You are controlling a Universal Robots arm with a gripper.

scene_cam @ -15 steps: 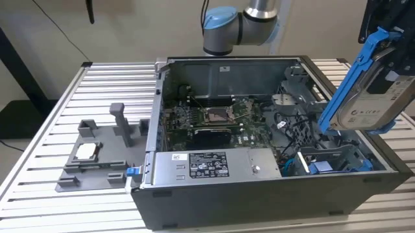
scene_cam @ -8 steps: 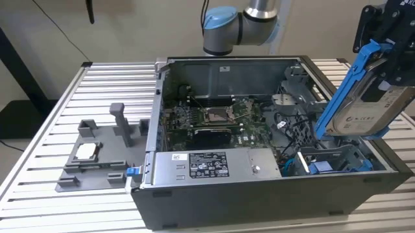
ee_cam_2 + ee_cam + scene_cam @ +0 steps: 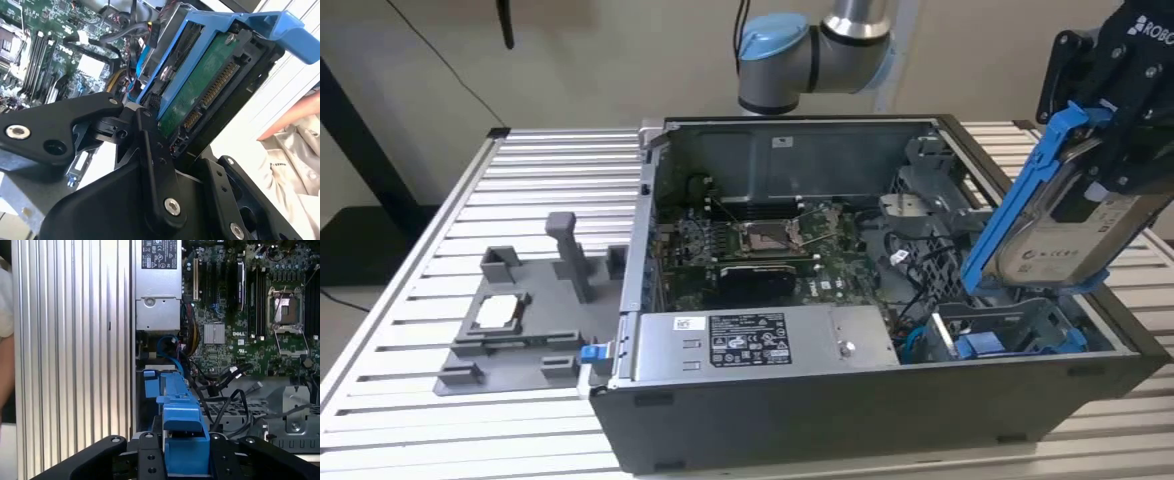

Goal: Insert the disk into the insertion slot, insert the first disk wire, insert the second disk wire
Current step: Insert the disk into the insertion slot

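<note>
One thing is in your grip: the black gripper [image 3: 1114, 160] is pinched tight on the disk [image 3: 1051, 240], a silver-grey rectangular hard drive with a white label in a bright blue plastic carrier. You hold it in the air, about upright. Its lower end is right over the insertion slot [image 3: 1003, 335], the boxy dark grey metal drive cage with blue plastic parts. The cage sits in the near corner of the open dark grey computer case [image 3: 854, 425], on the exterior view's right. Whether disk and cage touch, you cannot tell.

In the second wrist view the disk [image 3: 197, 95] shows you its green circuit-board face and connector row.

A silver labelled power-supply box [image 3: 747, 345] lies along the case's near edge, just beside the cage. A grey plastic fixture tray with upright posts [image 3: 507, 345] rests on the slatted aluminium table [image 3: 547, 170], toward the exterior view's left edge.
</note>
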